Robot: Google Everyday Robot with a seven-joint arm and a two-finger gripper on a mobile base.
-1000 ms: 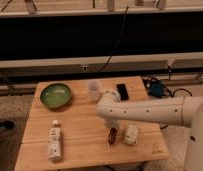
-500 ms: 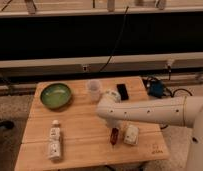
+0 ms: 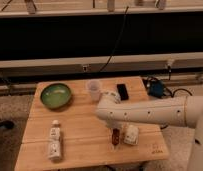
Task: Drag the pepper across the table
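Wooden desk [image 3: 40, 132] is seen with the white arm [image 3: 150, 112] reaching in from the right. Green bowl [image 3: 56, 95] at rear left, white bottle [image 3: 55, 142] lying front left, clear cup [image 3: 93, 89] and black phone [image 3: 123, 91] at the rear. Pincer [image 3: 116, 131] is lowered at the front right, directly over the pepper [image 3: 115, 137]; spread or pressed together cannot be told. Pepper's long axis runs roughly front-to-back; tapered end unclear. Risk judged: pepper rolls free during the drag, or the small white item [image 3: 131, 135] just beside it gets shoved.
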